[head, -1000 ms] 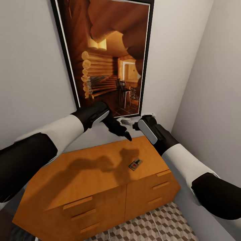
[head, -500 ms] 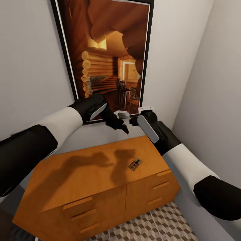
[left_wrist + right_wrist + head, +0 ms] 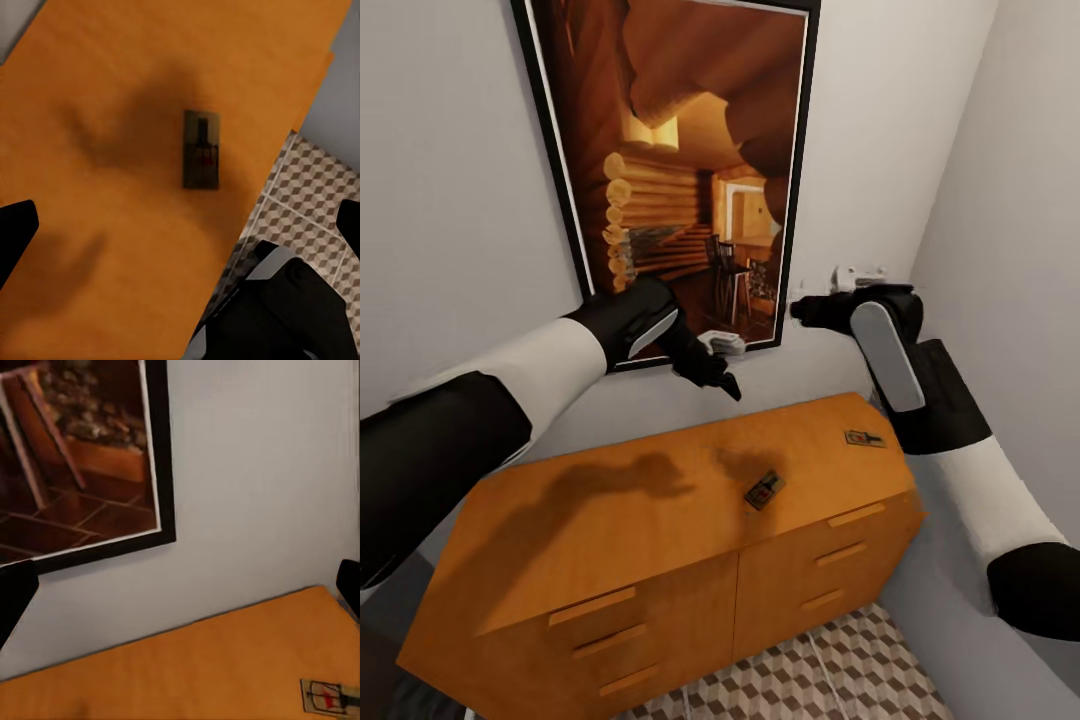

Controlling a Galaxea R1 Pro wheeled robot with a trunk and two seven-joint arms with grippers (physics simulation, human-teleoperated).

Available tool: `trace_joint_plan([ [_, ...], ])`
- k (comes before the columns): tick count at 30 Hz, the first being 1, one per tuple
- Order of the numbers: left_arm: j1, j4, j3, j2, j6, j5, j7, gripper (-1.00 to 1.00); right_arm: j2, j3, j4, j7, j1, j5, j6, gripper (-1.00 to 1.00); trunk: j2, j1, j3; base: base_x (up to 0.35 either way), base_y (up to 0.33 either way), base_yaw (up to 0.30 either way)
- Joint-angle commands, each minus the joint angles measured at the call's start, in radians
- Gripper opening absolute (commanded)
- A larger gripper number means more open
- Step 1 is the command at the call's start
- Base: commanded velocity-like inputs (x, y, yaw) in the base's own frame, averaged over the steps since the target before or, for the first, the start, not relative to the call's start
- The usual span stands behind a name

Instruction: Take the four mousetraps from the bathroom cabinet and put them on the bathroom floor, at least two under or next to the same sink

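Head view: the orange-brown cabinet (image 3: pixel 660 520) stands against a grey wall beneath a black-framed picture (image 3: pixel 680 170) of a log-cabin interior, and a strip of cube-patterned bathroom floor (image 3: pixel 790 680) shows in front of its drawers. Two mousetraps lie on the cabinet top. The nearer mousetrap (image 3: pixel 764 489) rests close to the front edge, roughly above the seam between the two drawer banks, turned at an angle to that edge. The far mousetrap (image 3: pixel 864 438) lies near the right end of the top, close to the right rear corner, and the two are well apart. The left gripper (image 3: pixel 726 385) hangs above the rear part of the top, clear of the wood, with its dark fingers pointing down towards the nearer mousetrap; its shadow falls on the top beside that trap. In the left wrist view the same trap (image 3: pixel 201 148) lies flat between the two fingertips seen at the picture's opposite sides, so the claw stands wide and holds nothing, and the patterned tiles (image 3: pixel 315 202) show past the cabinet's edge. The right gripper (image 3: pixel 806 310) is raised beside the picture frame, level with its lower corner, above the cabinet's right end. In the right wrist view its fingertips likewise sit far apart with nothing between them, and the far mousetrap (image 3: pixel 328 696) lies on the top below.
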Motion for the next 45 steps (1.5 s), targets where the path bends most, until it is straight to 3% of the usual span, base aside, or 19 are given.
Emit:
trace_joint_plan([
  [1, -0.001, 0.001, -0.010, 0.000, 0.002, -0.002, -0.007, 1.00, -0.015, -0.014, -0.012, -0.003, 0.007, -0.031, 0.002, 1.00, -0.002, 0.001, -0.002, 0.000, 0.000, 0.000],
  [2, 0.000, 0.001, -0.024, 0.000, 0.002, -0.002, -0.007, 1.00, -0.044, -0.047, -0.028, 0.021, 0.024, -0.088, 0.002, 1.00, -0.002, 0.001, -0.002, 0.000, 0.000, 0.000],
  [5, 0.003, 0.001, -0.044, 0.000, 0.002, -0.002, -0.007, 1.00, -0.094, -0.099, -0.042, 0.086, 0.042, -0.210, 0.003, 1.00, -0.002, 0.001, -0.002, 0.000, 0.000, 0.000],
  [9, 0.006, 0.000, -0.064, -0.001, 0.002, -0.002, -0.007, 1.00, -0.187, -0.164, -0.051, 0.207, 0.055, -0.398, 0.003, 1.00, -0.002, 0.001, -0.002, 0.000, 0.000, 0.000],
  [10, 0.006, 0.000, -0.069, -0.001, 0.002, -0.002, -0.007, 1.00, -0.242, -0.187, -0.051, 0.278, 0.060, -0.489, 0.003, 1.00, -0.002, 0.001, -0.002, 0.000, 0.000, 0.000],
  [16, 0.008, -0.001, -0.076, -0.001, 0.002, -0.002, -0.007, 1.00, -0.406, -0.224, -0.043, 0.508, 0.073, -0.722, 0.001, 1.00, -0.002, 0.001, -0.002, 0.000, 0.000, 0.000],
  [19, 0.010, -0.002, -0.078, -0.002, 0.002, -0.001, -0.007, 1.00, -0.568, -0.263, -0.039, 0.673, 0.074, -0.867, 0.002, 1.00, -0.002, 0.001, -0.002, 0.000, 0.000, 0.000],
  [25, 0.018, -0.003, -0.078, -0.002, 0.002, -0.001, -0.007, 1.00, -0.709, -0.290, -0.033, 0.725, 0.074, -0.978, 0.002, 1.00, -0.002, 0.001, -0.002, 0.000, 0.000, 0.000],
  [32, 0.021, -0.004, -0.078, -0.002, 0.002, -0.001, -0.008, 1.00, -0.820, -0.298, 0.007, 0.740, 0.074, -1.039, 0.002, 1.00, -0.002, 0.001, -0.002, 0.000, 0.000, 0.000],
  [37, 0.021, -0.005, -0.078, -0.002, 0.002, -0.001, -0.007, 1.00, -0.863, -0.300, 0.024, 0.743, 0.074, -1.051, 0.002, 1.00, -0.002, 0.001, -0.002, 0.000, 0.000, 0.000],
  [45, 0.022, -0.004, -0.078, 0.000, 0.000, -0.001, -0.008, 1.00, -0.883, -0.300, 0.025, 0.746, 0.074, -1.056, 0.003, 1.00, -0.002, 0.001, -0.002, 0.000, 0.000, 0.000],
])
